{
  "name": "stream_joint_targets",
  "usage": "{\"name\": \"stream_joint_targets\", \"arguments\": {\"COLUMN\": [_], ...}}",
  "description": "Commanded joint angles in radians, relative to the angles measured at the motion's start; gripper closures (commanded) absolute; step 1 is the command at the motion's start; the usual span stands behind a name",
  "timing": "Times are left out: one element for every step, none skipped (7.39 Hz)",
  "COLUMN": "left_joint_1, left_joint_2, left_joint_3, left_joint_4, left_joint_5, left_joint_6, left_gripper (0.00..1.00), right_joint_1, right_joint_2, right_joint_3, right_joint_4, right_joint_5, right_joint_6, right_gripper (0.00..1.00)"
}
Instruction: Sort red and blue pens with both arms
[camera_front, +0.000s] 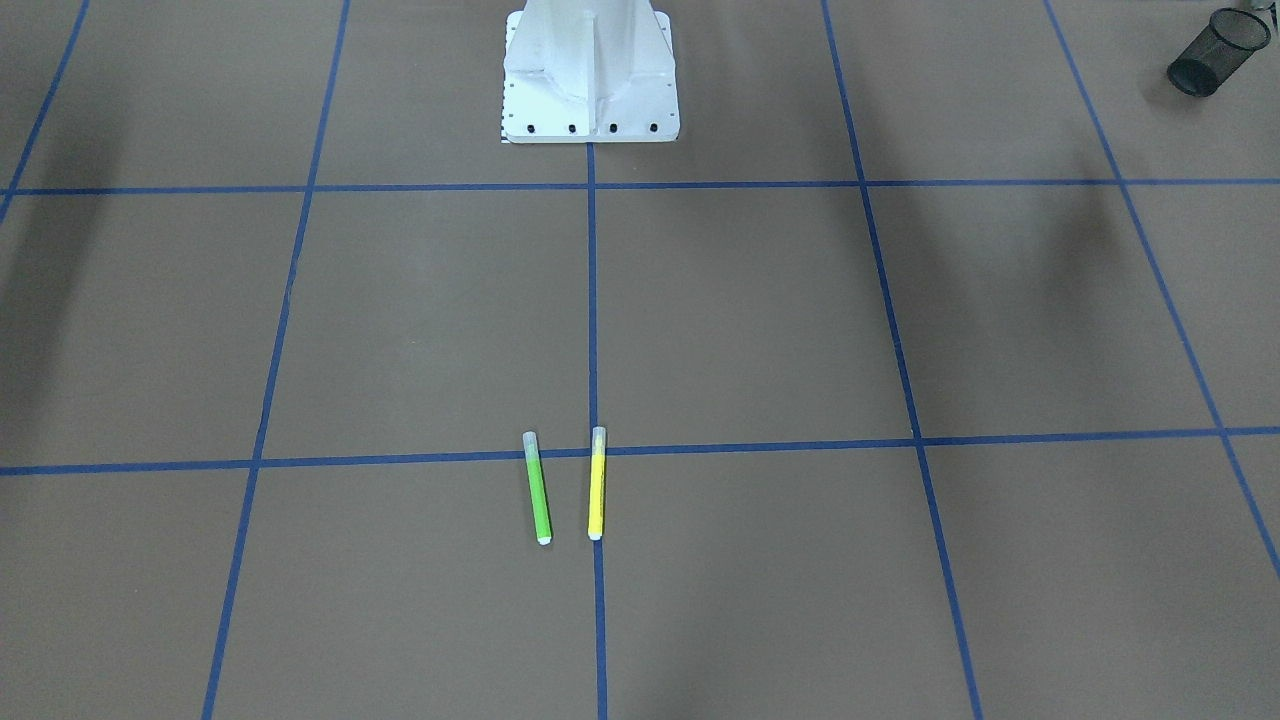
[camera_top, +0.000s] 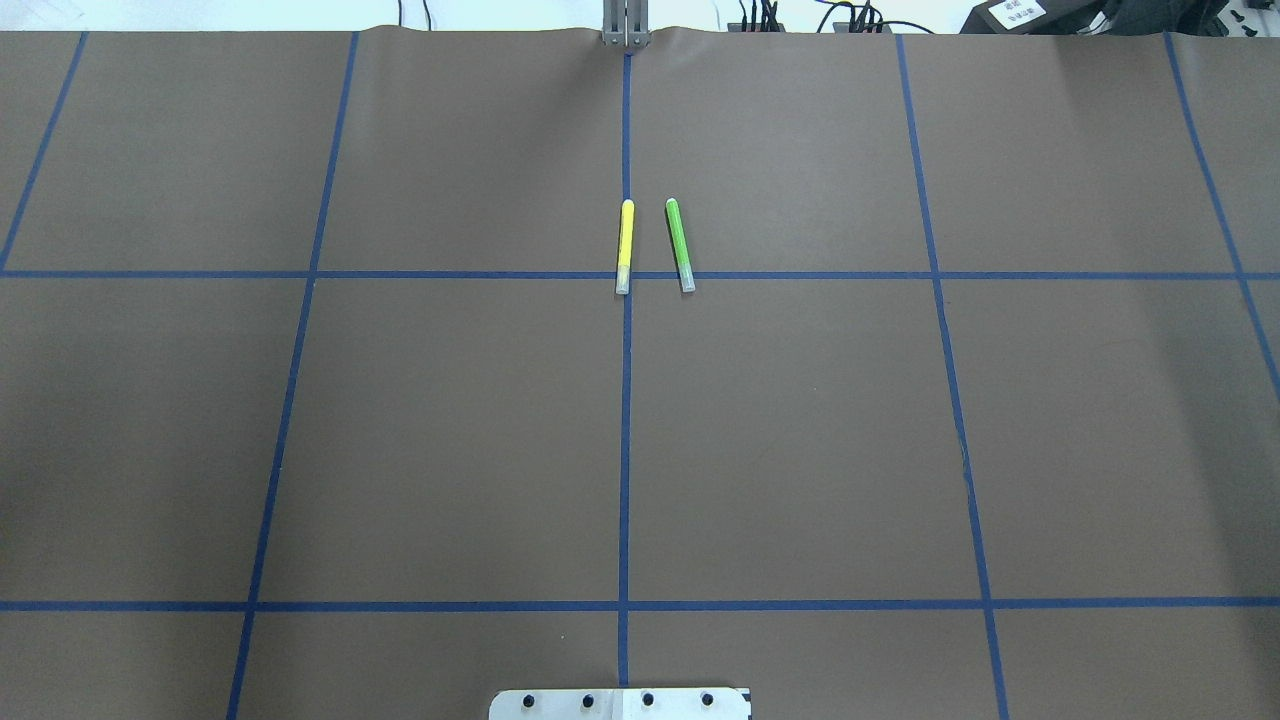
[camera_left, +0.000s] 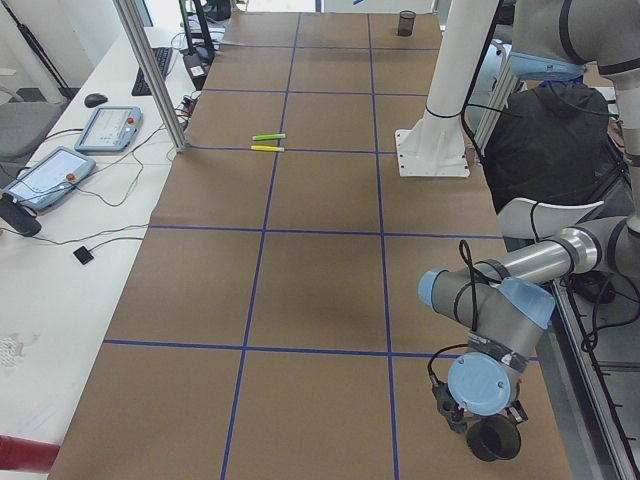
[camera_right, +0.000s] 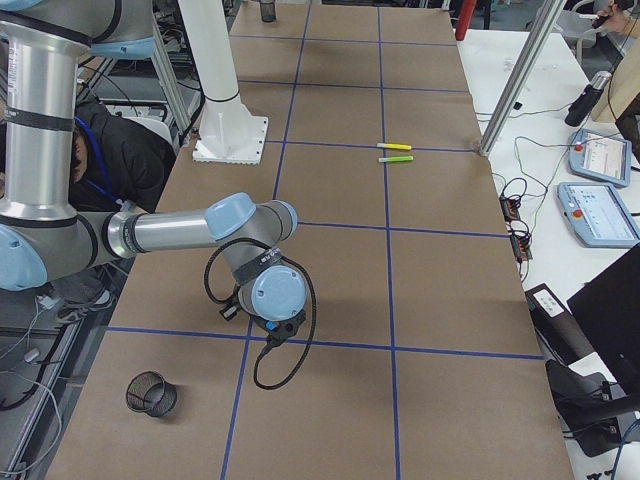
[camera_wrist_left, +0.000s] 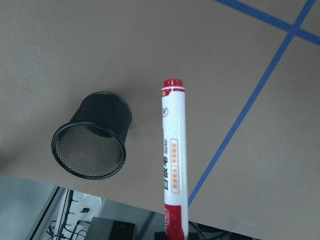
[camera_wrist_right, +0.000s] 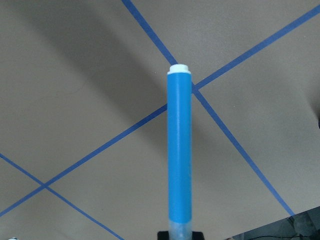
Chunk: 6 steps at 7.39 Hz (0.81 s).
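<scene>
Left gripper (camera_wrist_left: 172, 236): fingers closed on one red end of red pen (camera_wrist_left: 173, 150). Pen is held in air over table (camera_wrist_left: 240, 45), beside upright black mesh cup (camera_wrist_left: 92, 137). Cup stands close to table edge on robot side.

Right gripper (camera_wrist_right: 180, 236): fingers closed on blue pen (camera_wrist_right: 180, 150), above crossing of tape lines (camera_wrist_right: 145, 117). Second mesh cup (camera_right: 152, 393) stands apart from right arm (camera_right: 190, 228), near table edge.

Green marker (camera_front: 537, 488) and yellow marker (camera_front: 596, 484) lie side by side, not touching. Wide brown surface separates them from pedestal (camera_front: 590, 75).
</scene>
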Motion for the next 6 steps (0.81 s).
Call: {"name": "stream_joint_targets", "arguments": {"left_joint_1": [-0.038,-0.056,-0.058,-0.060,-0.064,-0.064], "left_joint_2": [0.002,-0.001,-0.003,-0.003,-0.005,-0.017], "left_joint_3": [0.072,0.103,0.138,0.160,0.163,0.189], "left_joint_4": [0.001,0.001,0.001,-0.001,-0.001,-0.004], "left_joint_5": [0.057,0.078,0.078,0.089,0.098,0.098], "left_joint_6": [0.058,0.062,0.062,0.062,0.062,0.060], "left_gripper": [1.00,1.00,1.00,1.00,1.00,1.00], "right_joint_1": [0.003,0.003,0.003,0.003,0.003,0.003], "right_joint_2": [0.003,0.003,0.001,0.001,0.001,0.001], "right_joint_3": [-0.005,-0.012,-0.014,-0.012,-0.012,-0.014], "right_joint_4": [-0.001,0.001,0.001,0.001,0.001,0.001], "right_joint_5": [0.005,0.006,0.009,0.009,0.009,0.009], "right_joint_6": [-0.001,-0.001,-0.001,-0.001,-0.001,-0.001], "right_gripper": [1.00,1.00,1.00,1.00,1.00,1.00]}}
